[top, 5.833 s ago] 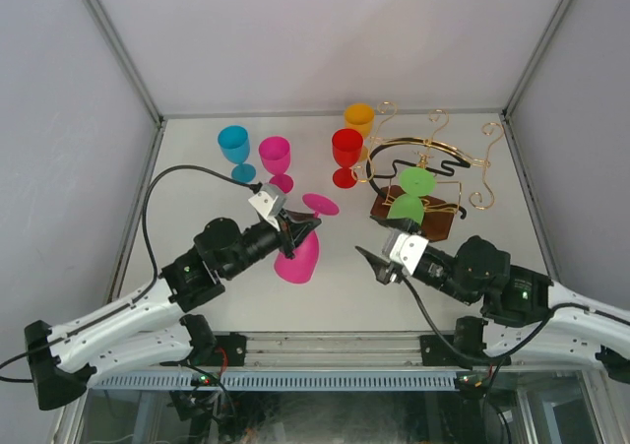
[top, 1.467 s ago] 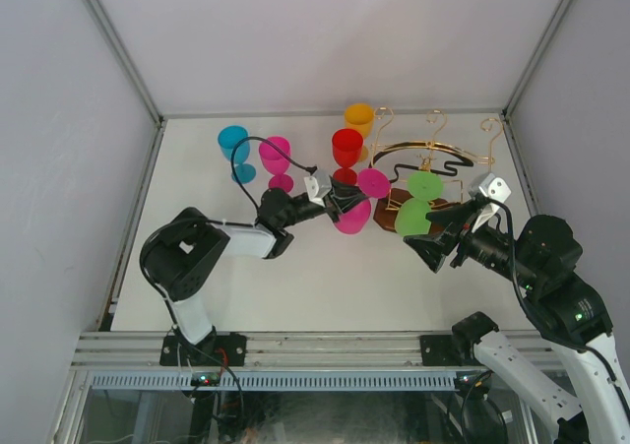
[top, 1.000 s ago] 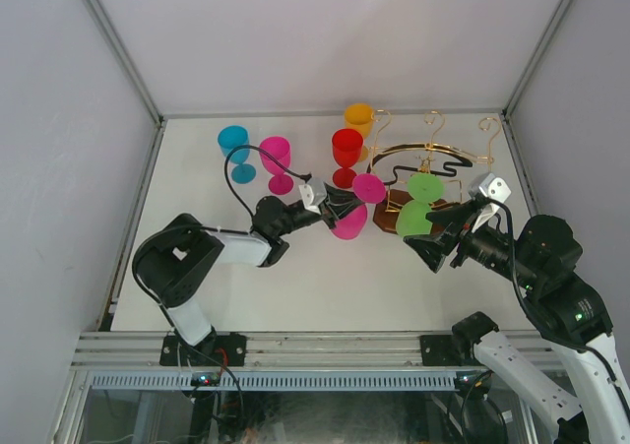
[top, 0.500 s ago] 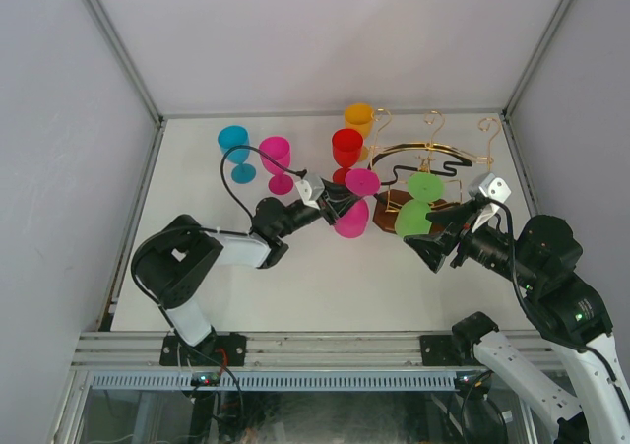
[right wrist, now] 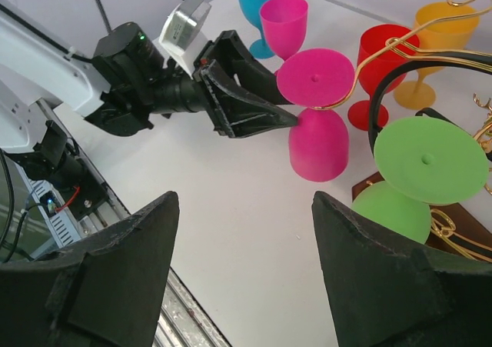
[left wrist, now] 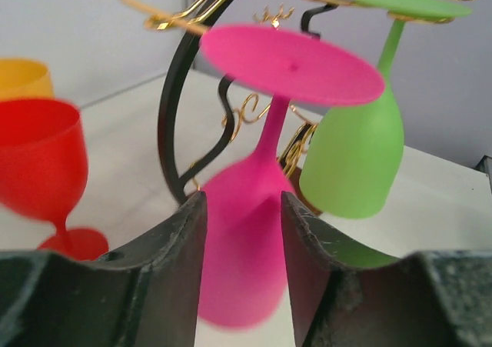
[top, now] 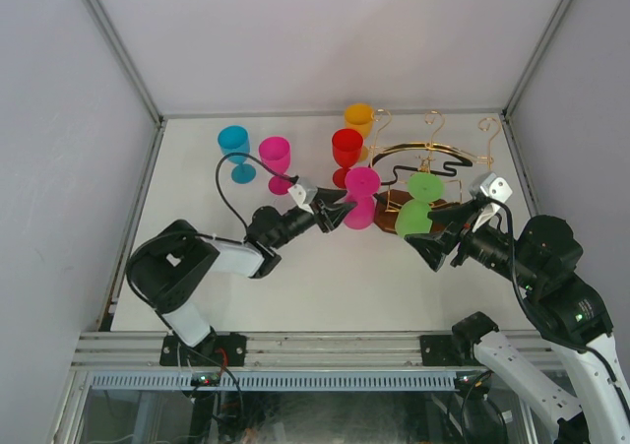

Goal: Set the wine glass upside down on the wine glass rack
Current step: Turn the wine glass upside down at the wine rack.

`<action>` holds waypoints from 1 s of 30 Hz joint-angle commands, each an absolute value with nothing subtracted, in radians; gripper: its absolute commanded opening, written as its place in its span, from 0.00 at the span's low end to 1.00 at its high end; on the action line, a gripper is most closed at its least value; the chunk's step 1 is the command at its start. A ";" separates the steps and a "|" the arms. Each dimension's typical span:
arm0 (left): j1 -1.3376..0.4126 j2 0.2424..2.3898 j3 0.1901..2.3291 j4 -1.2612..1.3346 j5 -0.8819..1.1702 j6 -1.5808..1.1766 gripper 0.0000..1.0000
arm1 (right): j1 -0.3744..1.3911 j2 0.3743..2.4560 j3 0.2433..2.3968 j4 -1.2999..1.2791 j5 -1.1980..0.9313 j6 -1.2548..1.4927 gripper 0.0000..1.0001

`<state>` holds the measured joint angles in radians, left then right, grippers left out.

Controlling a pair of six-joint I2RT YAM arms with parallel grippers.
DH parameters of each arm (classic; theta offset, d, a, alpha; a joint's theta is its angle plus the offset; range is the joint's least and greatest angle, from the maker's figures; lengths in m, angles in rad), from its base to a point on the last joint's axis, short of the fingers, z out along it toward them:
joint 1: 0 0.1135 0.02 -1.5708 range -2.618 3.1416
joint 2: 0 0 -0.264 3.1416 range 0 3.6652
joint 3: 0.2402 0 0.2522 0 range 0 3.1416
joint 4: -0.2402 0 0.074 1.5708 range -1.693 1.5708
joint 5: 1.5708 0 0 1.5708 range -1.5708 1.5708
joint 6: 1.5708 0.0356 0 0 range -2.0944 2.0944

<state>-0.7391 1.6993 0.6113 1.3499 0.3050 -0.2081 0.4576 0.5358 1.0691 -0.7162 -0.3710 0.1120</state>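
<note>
My left gripper (top: 340, 211) is opening at the bowl of an upside-down pink wine glass (top: 361, 198), fingers on either side of it (left wrist: 243, 201). The glass hangs on the left arm of the wine glass rack (top: 423, 147). In the right wrist view the pink foot (right wrist: 315, 76) sits just above the gold wire's end, and the bowl (right wrist: 319, 143) hangs below. The rack's black loop (left wrist: 173, 108) stands behind the glass. A green glass (top: 421, 200) hangs upside down on the rack. My right gripper (top: 433, 245) is open and empty, hovering in front of the rack (right wrist: 244, 201).
Upright glasses stand behind and to the left of the rack: blue (top: 234, 147), pink (top: 275, 157), red (top: 346, 151) and orange (top: 359, 119). The rack's brown base (right wrist: 369, 187) sits under the green glass. White walls close in the table on three sides.
My left arm carried the pink glass from mid-table to the rack. It lowered the glass at the gold arm. The right arm moved sideways and then stayed still.
</note>
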 commanded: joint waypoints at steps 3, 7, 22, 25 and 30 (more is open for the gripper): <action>-0.736 1.496 0.468 1.275 0.072 -0.275 0.53 | 0.452 0.523 1.094 -0.708 -0.340 0.090 0.70; -0.739 1.308 0.396 1.066 -0.052 -0.320 0.75 | 0.451 0.519 1.088 -0.712 -0.321 0.079 0.70; -0.740 0.892 0.711 -0.196 -0.381 -0.426 0.86 | 0.452 0.464 1.015 -0.691 -0.288 0.110 0.73; -0.738 0.898 0.791 -0.315 -0.450 -0.430 0.91 | 0.451 0.460 1.013 -0.690 -0.289 0.116 0.73; -0.722 0.956 0.904 -0.493 -0.551 -0.432 1.00 | 0.451 0.449 1.012 -0.700 -0.231 0.157 0.79</action>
<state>-0.7361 0.9234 0.7998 -0.2813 -0.4351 -0.4133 0.4576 0.4614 1.0122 -0.7212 -0.2901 0.1059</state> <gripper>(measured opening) 0.990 0.761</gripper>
